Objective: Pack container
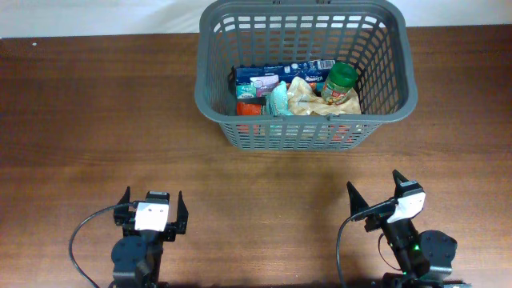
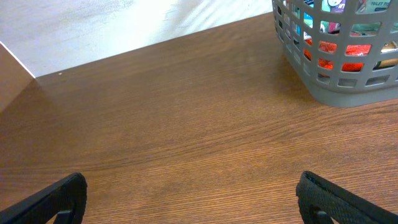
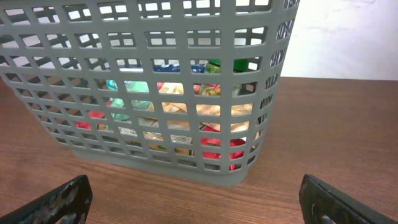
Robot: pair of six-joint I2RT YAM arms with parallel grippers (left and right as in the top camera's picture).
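Several groceries lie inside the container [image 1: 296, 134], a big dark grey plastic basket, and its slotted walls hide parts of them. In the right wrist view only bits of red, green and yellow show through the holes, too broken up to name. In the left wrist view the picture's edge cuts most of the basket off.

From above, a jar with a green lid [image 1: 341, 78] sits at the basket's right end. A long blue box [image 1: 276, 72] lies by its far wall and a crinkly yellow bag [image 1: 306, 94] sits in the middle. A teal packet [image 1: 278, 101] half covers something red [image 1: 249, 107] at the left end.

The basket has a rounded rim and stands on a smooth brown wooden table [image 1: 96, 120]. The left gripper [image 1: 152, 200] and right gripper [image 1: 374, 184] sit in front of the basket, well apart from it. Both have jaws wide open, holding nothing.
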